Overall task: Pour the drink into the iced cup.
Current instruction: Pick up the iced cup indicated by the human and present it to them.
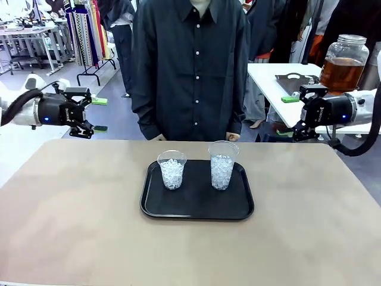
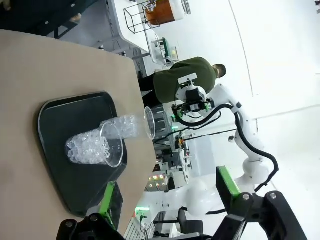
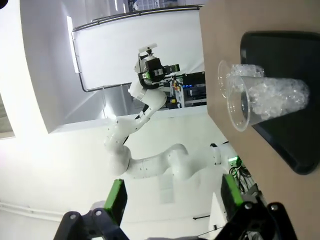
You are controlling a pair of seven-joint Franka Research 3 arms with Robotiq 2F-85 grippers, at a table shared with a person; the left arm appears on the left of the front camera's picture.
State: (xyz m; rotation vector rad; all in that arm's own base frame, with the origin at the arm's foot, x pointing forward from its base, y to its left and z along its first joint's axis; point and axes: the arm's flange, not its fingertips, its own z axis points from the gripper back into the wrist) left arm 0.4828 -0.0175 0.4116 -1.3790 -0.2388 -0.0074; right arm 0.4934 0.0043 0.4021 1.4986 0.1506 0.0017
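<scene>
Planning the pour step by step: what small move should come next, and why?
Probably turn the right gripper toward the jar of drink on the white table beyond it. That gripper is open, empty and on the jar's side; the left gripper is open at the opposite side. The left cup and right cup on the tray hold only ice. Reach is uncertain.

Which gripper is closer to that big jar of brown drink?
Right. The right gripper hangs just below the jar in the front view; the left gripper is across the table, far left.
</scene>
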